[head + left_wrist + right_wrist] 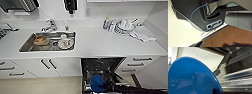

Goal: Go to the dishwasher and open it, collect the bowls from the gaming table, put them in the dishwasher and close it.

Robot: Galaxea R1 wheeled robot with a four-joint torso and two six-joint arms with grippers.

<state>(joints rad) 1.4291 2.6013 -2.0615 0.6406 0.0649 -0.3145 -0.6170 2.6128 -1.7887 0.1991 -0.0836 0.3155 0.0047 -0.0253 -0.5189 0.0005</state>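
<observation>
over on the left of the head view the sink (27, 46) holds a brownish dish (41, 40) and a white plate (65, 42), tap (51, 24) above, white cabinet doors (47, 65) below. moving right, the dishwasher (102, 65) stands open under the counter (100, 42), door dropped down, dark racks showing, and there's the blue bowl (97, 83) low over the opening. the right wrist view has that blue bowl (190, 75) looming huge, tilted on edge beside the steel inner wall of the dishwasher (238, 67) and its door hinge arm. it looks like smooth, stiff plastic, probably light, likely slick when glossy like that, so a pinch across the rim seems the sound hold, and it reads as carried by the right arm, though i cannot tell how the right fingers sit. far right on the counter, stacked dishes (123, 27) and a cloth (145, 33). the left wrist view gives the robot's base, a blue cable (193, 16) and the floor; left fingers, cannot tell either.
</observation>
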